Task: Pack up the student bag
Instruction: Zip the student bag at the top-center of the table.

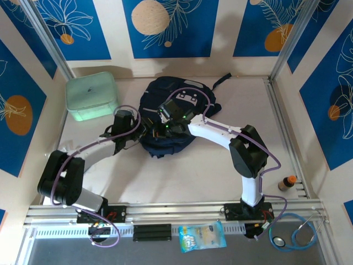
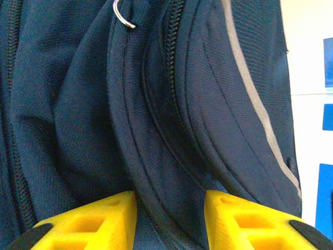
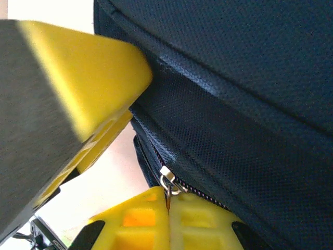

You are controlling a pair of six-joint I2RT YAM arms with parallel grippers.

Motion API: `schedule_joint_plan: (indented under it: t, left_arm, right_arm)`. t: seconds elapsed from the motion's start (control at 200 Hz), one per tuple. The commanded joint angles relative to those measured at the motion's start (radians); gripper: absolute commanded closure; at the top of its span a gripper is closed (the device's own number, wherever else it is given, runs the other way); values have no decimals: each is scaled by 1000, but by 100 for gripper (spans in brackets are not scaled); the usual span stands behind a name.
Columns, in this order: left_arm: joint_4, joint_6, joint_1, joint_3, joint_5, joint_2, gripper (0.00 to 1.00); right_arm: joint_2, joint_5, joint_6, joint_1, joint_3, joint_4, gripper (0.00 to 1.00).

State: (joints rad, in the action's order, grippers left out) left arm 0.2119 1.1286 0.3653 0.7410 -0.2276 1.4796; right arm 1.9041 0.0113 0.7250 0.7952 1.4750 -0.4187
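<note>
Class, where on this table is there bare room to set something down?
Free: the table between left arm and right arm, nearer than the student bag; also right of the bag up to the rail. Crowded: the bag's left side, by the mint box.

Bright, even overhead light; soft shadows on pale table (image 1: pixel 182 176); student bag (image 2: pixel 78 104) weave sharp close up; near yellow block (image 3: pixel 78 78) blurred; background overexposed.

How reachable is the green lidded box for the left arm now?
Probably yes: nothing stands between the green lidded box and the left gripper, though its fingers straddle a fold of the student bag.
</note>
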Motion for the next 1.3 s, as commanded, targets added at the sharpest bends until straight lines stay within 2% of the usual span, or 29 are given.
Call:
schedule_joint_plan:
  t: [0.0,0.105,0.215,0.35,0.475,0.725,0.955,1.145,1.296]
  left_arm:
    - [61,31,9,21,11,44,61]
    - [79,36,12,27,19,66,64]
    - [72,18,8,41,25,76,78]
    - [18,-36,-13,57,49,50,94]
    - [-10,-61,-35,69,51,35,100]
    - [-25,-81,-54,78,55,32,100]
    - [-33,-97,-74,74,39,31,100]
    - [-60,-130,-95,64,23,20,100]
    - [-107,-181,-106,76,-20,19,100]
  right_arm:
    - [-19,32,-27,23,7,22,100]
    - [-19,-6,-51,38,12,-5,100]
    - [-24,-73,-58,51,1,-40,100]
    - [-53,-237,-31,59,-23,-134,100]
    - [-102,-358,13,55,-90,-175,100]
    - [-208,-484,66,51,-246,-180,100]
    - [-265,-491,13,-6,-312,-171,100]
    - [-294,-459,-97,-89,-334,-143,100]
    - [-286,-272,-259,-154,-325,-96,100]
